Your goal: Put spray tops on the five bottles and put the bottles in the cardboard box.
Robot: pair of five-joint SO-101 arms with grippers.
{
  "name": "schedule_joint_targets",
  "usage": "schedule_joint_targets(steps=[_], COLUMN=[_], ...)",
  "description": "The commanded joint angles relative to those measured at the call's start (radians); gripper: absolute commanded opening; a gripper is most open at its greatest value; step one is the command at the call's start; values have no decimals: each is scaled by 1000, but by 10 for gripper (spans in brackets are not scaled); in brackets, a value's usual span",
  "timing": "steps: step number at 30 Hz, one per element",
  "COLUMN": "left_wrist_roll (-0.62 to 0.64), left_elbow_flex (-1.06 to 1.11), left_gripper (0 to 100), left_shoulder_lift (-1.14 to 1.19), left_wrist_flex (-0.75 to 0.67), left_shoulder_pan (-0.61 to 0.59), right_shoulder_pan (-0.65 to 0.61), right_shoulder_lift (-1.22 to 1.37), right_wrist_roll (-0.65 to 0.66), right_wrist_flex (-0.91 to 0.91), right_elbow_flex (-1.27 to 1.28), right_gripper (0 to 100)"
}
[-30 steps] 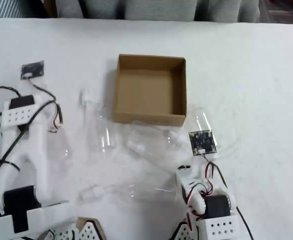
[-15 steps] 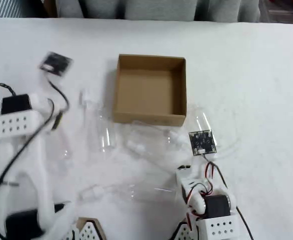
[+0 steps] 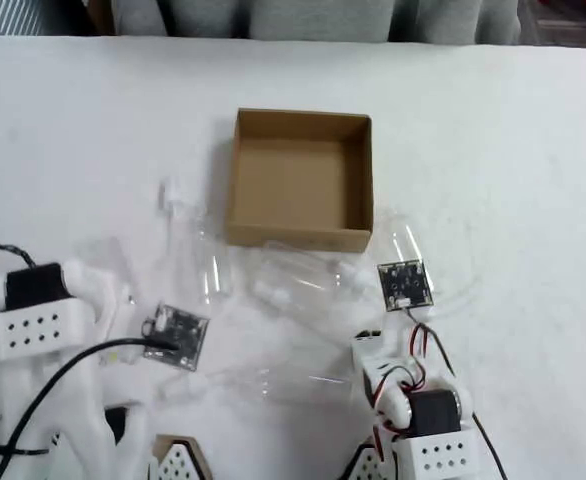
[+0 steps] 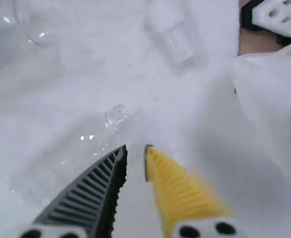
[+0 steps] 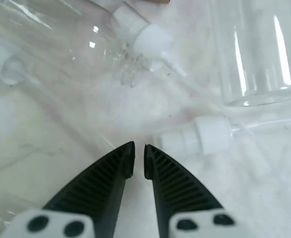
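The open cardboard box stands mid-table with nothing in it. Clear bottles lie in front of it: one with a white spray top, one by the box's front wall, one at its right corner, and one near the front edge. My left gripper, black and yellow, is shut just above the table beside a clear bottle. My right gripper is shut low over the table, close to a capped bottle's spray top and another spray top.
The left arm stands at the front left, its camera board over the bottles. The right arm sits at the front right. A wooden base lies at the front edge. White table extends behind and right of the box.
The left arm swung from the far left in toward the bottles at the front; its camera board moved from the back left to near the front middle. The right arm stayed still.
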Motion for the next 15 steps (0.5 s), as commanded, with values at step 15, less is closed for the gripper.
schedule_joint_targets(steps=[15], left_wrist_roll=[-52], left_elbow_flex=[278], left_gripper=[90], left_shoulder_lift=[-27], left_wrist_flex=[-351], left_shoulder_pan=[28], right_shoulder_pan=[2], right_shoulder_lift=[-10], right_wrist_roll=[9], right_wrist_flex=[4], right_elbow_flex=[3], right_gripper=[17])
